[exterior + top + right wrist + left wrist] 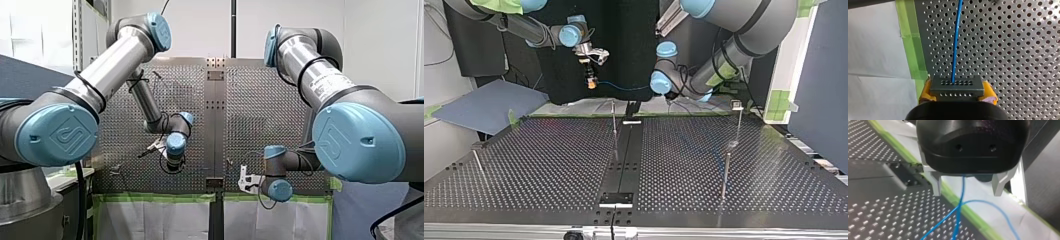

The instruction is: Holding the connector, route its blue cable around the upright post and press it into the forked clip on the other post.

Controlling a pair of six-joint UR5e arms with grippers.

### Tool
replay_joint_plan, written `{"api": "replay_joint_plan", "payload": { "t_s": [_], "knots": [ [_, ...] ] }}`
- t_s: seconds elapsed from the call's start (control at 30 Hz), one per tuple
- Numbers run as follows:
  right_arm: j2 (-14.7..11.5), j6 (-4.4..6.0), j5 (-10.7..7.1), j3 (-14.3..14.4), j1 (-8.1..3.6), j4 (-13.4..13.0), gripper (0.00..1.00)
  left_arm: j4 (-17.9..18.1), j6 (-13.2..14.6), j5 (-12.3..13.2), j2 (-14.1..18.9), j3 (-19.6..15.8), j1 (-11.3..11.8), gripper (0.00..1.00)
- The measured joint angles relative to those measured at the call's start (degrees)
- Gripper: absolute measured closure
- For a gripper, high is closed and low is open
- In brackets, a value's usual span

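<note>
A grey connector [957,86] with rows of small holes sits between the yellow pads of my right gripper [958,91], which is shut on it. Its blue cable [955,42] runs straight ahead over the perforated table. In the top view my right gripper [591,80] hangs above the table's far edge, and the cable [624,87] stretches across to my left arm's wrist [659,80]. My left gripper [967,187] is open, and the blue cable [959,202] passes loose between its white fingers. A thin upright post [614,120] stands mid-table. Another post [737,120], with a fitting on top, stands at the top view's right.
Green tape [911,40] and white sheeting line the table's edge under both grippers. A dark centre strip [626,150] splits the perforated table [549,160]. A short post [479,165] stands at the top view's left. A grey board [489,105] lies beyond that corner.
</note>
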Motion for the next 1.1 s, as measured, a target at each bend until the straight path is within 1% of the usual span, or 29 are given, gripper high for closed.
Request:
{"api": "replay_joint_plan", "payload": {
  "t_s": [0.13,0.3,0.47,0.73,1.1],
  "knots": [
    [0.0,-0.03,0.0,0.0,0.01,0.1,1.0,0.6,-1.3,0.9,-1.8,0.2,-0.5,0.0],
    [0.0,-0.14,0.0,-0.1,0.03,0.2,1.0,0.7,-4.0,3.5,-3.3,1.4,-0.7,0.0],
    [0.0,-0.17,0.0,-0.1,0.04,0.3,1.0,1.6,-6.5,6.0,-3.5,2.1,-0.7,0.0],
    [0.0,-0.19,0.01,-0.4,0.04,0.4,1.0,4.9,-10.6,10.1,-3.5,2.2,-0.6,0.0],
    [0.0,-0.17,-0.15,-0.7,-0.34,0.5,1.0,6.2,-16.7,16.2,-3.5,2.2,-0.5,0.0]
  ]
}}
